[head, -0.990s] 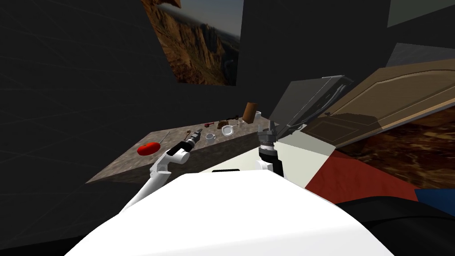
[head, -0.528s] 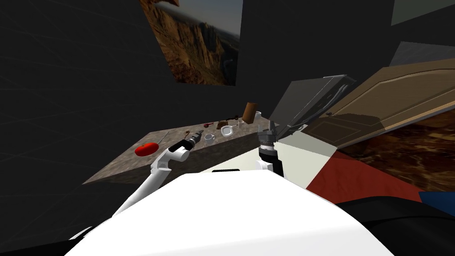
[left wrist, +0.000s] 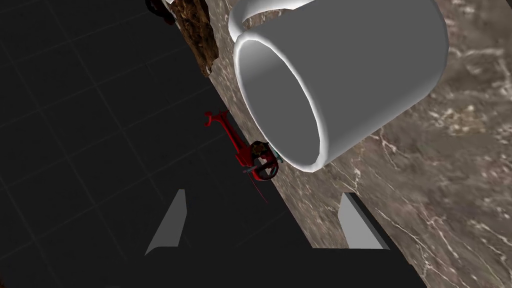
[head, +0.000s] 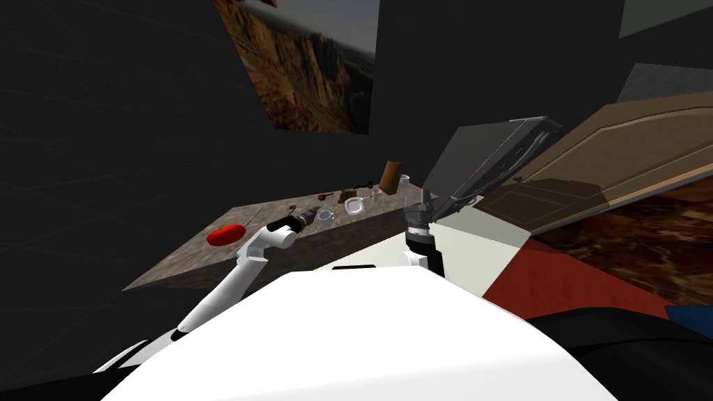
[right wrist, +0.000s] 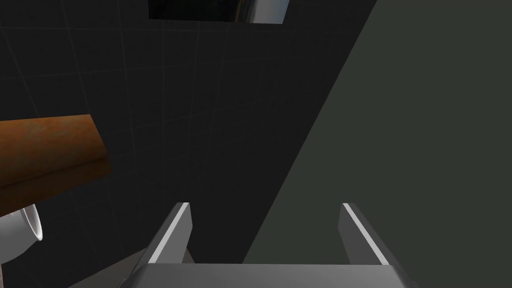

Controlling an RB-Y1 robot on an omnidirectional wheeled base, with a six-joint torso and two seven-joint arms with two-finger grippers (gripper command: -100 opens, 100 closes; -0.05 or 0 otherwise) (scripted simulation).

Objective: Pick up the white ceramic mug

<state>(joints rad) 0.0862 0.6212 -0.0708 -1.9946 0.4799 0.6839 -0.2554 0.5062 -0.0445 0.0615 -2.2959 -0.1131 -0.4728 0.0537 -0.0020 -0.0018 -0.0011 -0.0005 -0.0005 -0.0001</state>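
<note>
Mug, white and cylindrical with a loop handle (left wrist: 360, 65), stands on the brown veined stone worktop (left wrist: 450, 210). It is ahead of the left jaws, just past their tips and offset towards one finger. It is not between them and nothing touches it. Its mouth is open to the wrist camera, and the handle is on the side away from the jaws.

The left jaws are apart, with both thin grey fingers (left wrist: 169, 230) clear and nothing held. In the head view the same mug (head: 326, 216) sits just ahead of the outstretched left arm.

Other items noted:
- A small red tool (left wrist: 243, 150) lies past the mug, at the worktop's far edge.
- A second white cup (head: 355, 205) stands further beyond the left jaws.
- A red round object (head: 225, 234) rests on the worktop, well back from the left jaws and to their side.

The right jaws are also apart and empty, with their fingers (right wrist: 172, 235) pointing at a dark wall. A brown upright cylinder (right wrist: 50, 150) stands off to one side of them, and a white vessel's rim (right wrist: 30, 230) shows just beside it.
</note>
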